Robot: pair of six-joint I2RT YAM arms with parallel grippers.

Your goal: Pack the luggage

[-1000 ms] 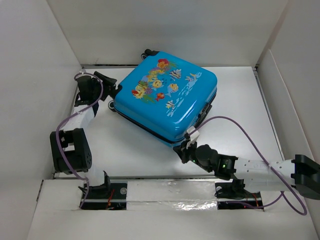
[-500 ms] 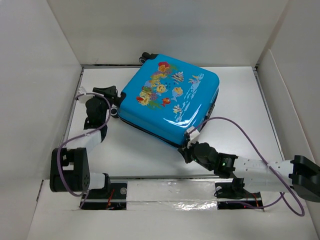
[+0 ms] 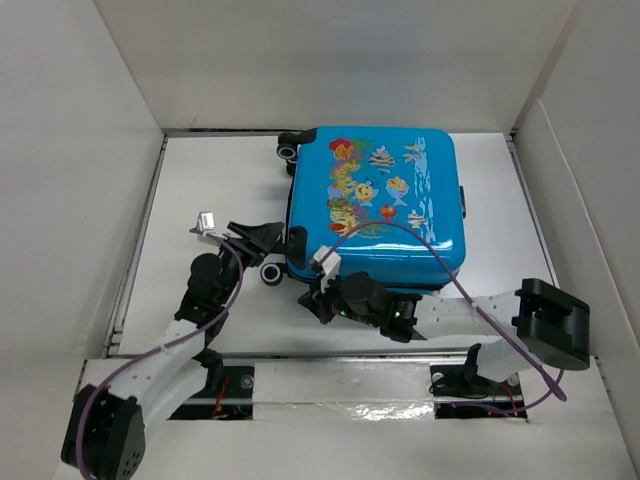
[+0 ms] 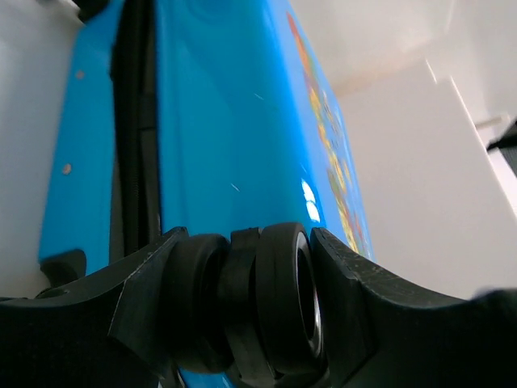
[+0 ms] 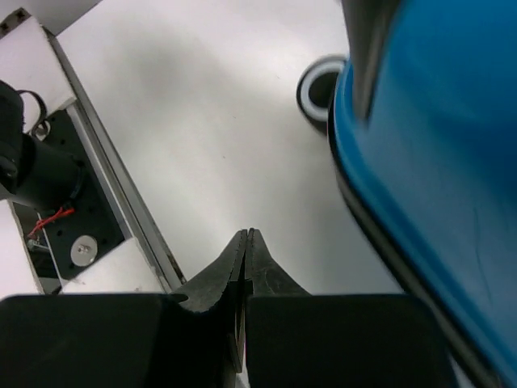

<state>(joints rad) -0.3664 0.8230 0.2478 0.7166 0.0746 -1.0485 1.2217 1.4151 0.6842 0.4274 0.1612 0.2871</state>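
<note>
The luggage (image 3: 380, 200) is a bright-blue hard-shell suitcase with a fish print. It lies flat and closed, square to the table, at the back middle. My left gripper (image 3: 272, 250) grips a black wheel (image 4: 275, 307) at the case's near-left corner, with both fingers pressed on the wheel pair. The blue shell and black zipper seam (image 4: 133, 137) run away above the jaws. My right gripper (image 3: 310, 300) is shut and empty, low over the table just in front of the case's near edge (image 5: 436, 162). It points left towards a wheel (image 5: 319, 93).
Another black wheel (image 3: 288, 150) sticks out at the case's far-left corner. White walls box in the table on three sides. A metal rail (image 3: 330, 355) and the arm bases run along the near edge. Purple cables loop over both arms.
The suitcase has swung anticlockwise to lie square and shifted right. My left arm moved nearer and closed on the corner wheel. My right arm swept left along the case's near edge, still shut.
</note>
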